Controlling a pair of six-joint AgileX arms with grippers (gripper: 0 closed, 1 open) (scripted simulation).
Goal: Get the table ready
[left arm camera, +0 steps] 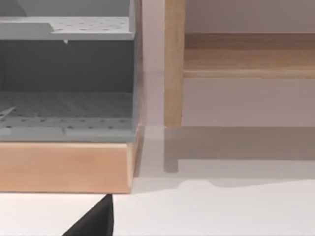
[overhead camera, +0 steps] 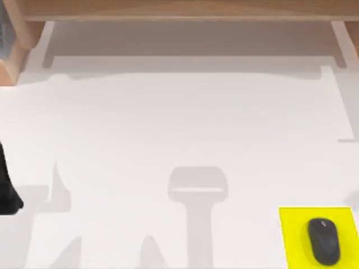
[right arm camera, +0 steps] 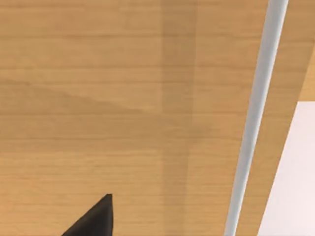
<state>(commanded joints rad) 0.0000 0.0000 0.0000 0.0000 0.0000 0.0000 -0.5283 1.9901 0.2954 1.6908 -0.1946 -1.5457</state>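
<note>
Top view: a white bench (overhead camera: 179, 129) is recorded, wood-framed along its far edge, with a yellow mouse mat (overhead camera: 291, 235) at the near right corner and a black computer mouse (overhead camera: 323, 241) lying on it. The left arm (overhead camera: 7, 185) is noted at the left edge, parked; its hand (left arm camera: 93, 221) is seen as a dark tip in the left wrist view, before a grey perforated rack (left arm camera: 66, 73) on a wooden base. The right hand (right arm camera: 93, 219) is logged over wood grain. Whether either hand is spread or pressed together cannot be told.

Risk, as judged: the mouse could be knocked off the mat by a careless sweep near that corner.
</note>
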